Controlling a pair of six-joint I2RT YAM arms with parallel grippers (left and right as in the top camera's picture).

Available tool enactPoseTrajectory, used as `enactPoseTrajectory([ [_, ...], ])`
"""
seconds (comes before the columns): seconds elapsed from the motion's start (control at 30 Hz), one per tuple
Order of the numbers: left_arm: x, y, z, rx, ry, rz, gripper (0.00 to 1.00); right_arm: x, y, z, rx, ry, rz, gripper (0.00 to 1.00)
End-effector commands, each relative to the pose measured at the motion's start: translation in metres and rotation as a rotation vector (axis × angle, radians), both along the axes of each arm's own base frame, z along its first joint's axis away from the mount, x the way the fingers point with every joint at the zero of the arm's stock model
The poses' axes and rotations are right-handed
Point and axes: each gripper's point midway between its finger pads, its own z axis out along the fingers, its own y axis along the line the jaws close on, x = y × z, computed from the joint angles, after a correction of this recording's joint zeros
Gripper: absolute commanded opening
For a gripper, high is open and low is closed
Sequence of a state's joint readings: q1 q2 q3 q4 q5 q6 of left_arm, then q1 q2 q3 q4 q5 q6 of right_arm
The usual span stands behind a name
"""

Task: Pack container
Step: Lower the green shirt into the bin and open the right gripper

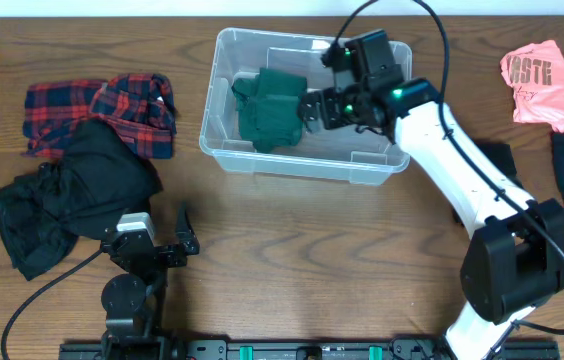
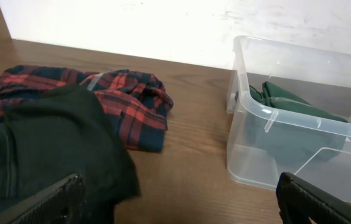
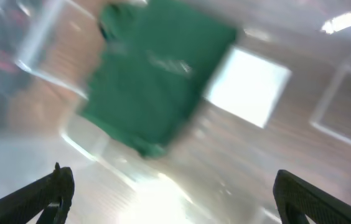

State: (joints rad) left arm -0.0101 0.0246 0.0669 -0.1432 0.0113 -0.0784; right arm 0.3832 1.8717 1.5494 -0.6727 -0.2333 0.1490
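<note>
While right hand gapes over green cloth in container, left hand wide, held clear of black garment

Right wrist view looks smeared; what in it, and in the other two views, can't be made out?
- Right wrist: motion blur smears the green garment and the white label; any print is unreadable.
- Overhead: the right arm covers the right inner end of the container and most of a dark cloth beside it.
- Left wrist: the frame's right edge cuts off the container; the pink shirt lies outside it.
</note>
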Motion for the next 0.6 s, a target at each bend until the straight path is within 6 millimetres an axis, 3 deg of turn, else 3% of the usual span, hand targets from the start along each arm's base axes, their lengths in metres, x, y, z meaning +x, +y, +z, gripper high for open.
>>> enactPoseTrajectory([
  [0.0, -0.002, 0.003, -0.016, -0.002, 0.049, 0.017, 0.98, -0.001, -0.024, -0.005, -0.084, -0.005, 0.052, 0.99],
  [0.3, -0.002, 0.003, -0.016, -0.002, 0.049, 0.016, 0.98, 0.008, -0.100, -0.017, -0.223, 0.049, -0.118, 0.99],
  [0.43, -0.002, 0.003, -0.016, -0.002, 0.049, 0.016, 0.98, 0.019, -0.123, -0.015, -0.253, 0.015, -0.152, 0.99],
  [0.57, -0.002, 0.003, -0.016, -0.002, 0.049, 0.016, 0.98, 0.033, -0.132, -0.009, -0.263, -0.048, -0.136, 0.99],
])
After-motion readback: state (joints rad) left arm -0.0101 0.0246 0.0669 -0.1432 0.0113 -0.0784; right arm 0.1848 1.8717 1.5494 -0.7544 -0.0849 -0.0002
